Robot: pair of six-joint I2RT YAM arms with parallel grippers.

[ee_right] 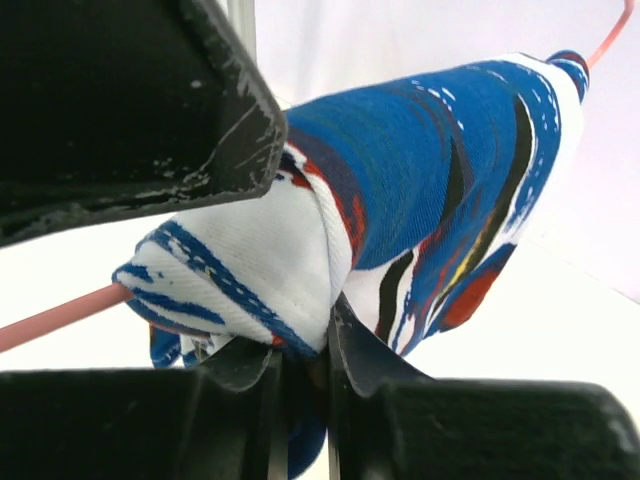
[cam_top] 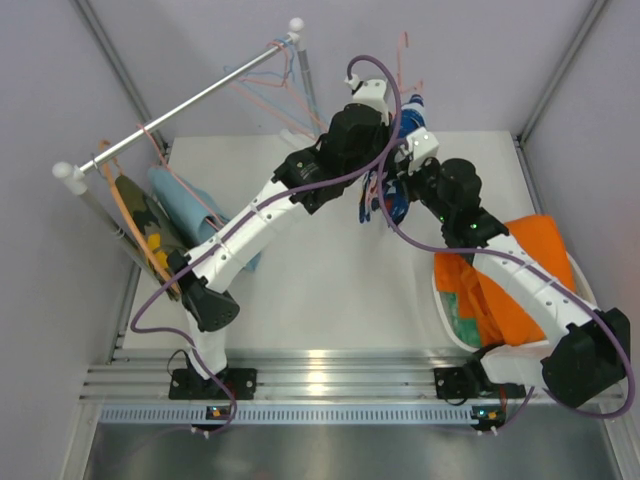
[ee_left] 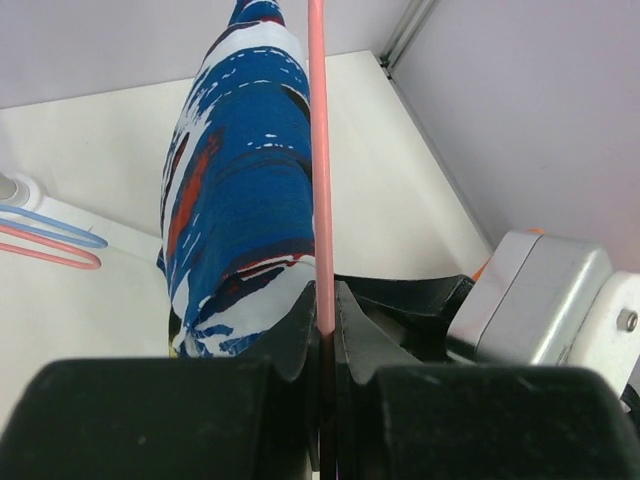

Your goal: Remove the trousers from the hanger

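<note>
1. The blue-and-white patterned trousers sit upper centre of the top view, bunched up right between the two wrists. Their long axis there runs roughly top to bottom of the frame, leaning a bit left toward the lower end.
2. The left gripper is clenched tight on the pink hanger, just the thin rod, no cloth between its fingers. In the left wrist view the rod shoots straight up from the fingertips to the top edge, and the trousers lie along its left side, so cloth and rod share nearly the same line.
3. The right gripper is pinching a fold of the patterned trousers near their white hemmed end. In the right wrist view the trousers run on a diagonal from lower left to upper right, with the pink rod poking out at both ends.
4. The cloth looks wrapped over the hanger, not loose of it.
5. Other stuff in the top view: light blue trousers and camouflage trousers hang at the left end of the rail, middle left of frame.
6. The orange trousers and the mint green trousers lie in the white basket at lower right, partly under the right arm.
</note>
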